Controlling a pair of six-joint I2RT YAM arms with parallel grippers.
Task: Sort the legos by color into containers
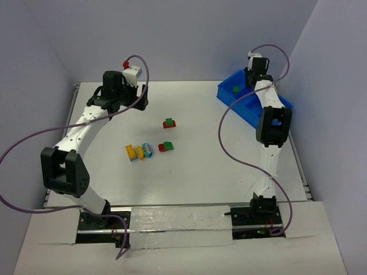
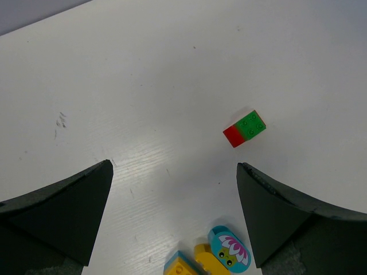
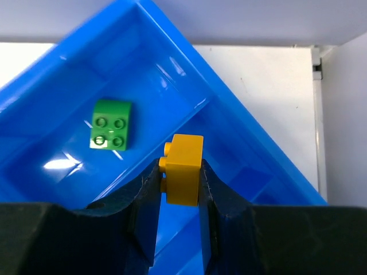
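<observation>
Nearest the arm bases, at about 8 o'clock from the middle of the white table (image 1: 195, 189), three legos (image 1: 140, 152) lie in a row. One is a yellow brick (image 2: 180, 266) on what looks like a blue base, though the view is too tight to be sure. Beside it lies a plain yellow piece (image 2: 203, 258), then a rounded light-blue piece (image 2: 229, 249) printed with a pink flower.

Just past them, toward the table's centre, sit two green-on-red pairs, the nearer pair (image 1: 166, 146) and the farther pair (image 1: 170, 122). Both are square-edged, studded on top and of glossy plastic.

At 10 o'clock hangs the left gripper (image 2: 175, 165) with its two dark, matte, wedge-shaped fingers spread wide and nothing between them. It hangs above bare tabletop.

Farthest off, at 2 o'clock, stands one bright blue bin (image 1: 229, 97) of shiny moulded plastic with raised inner dividers. One green four-stud brick (image 3: 112, 124) lies flat on the floor of one compartment. Over the bin, at about 2 o'clock from that brick, the right gripper (image 3: 179, 166) is clenched on one orange-yellow brick (image 3: 186, 150). It is pinched by its studded face and its underside, with its studs facing 9 o'clock in the wrist view.
</observation>
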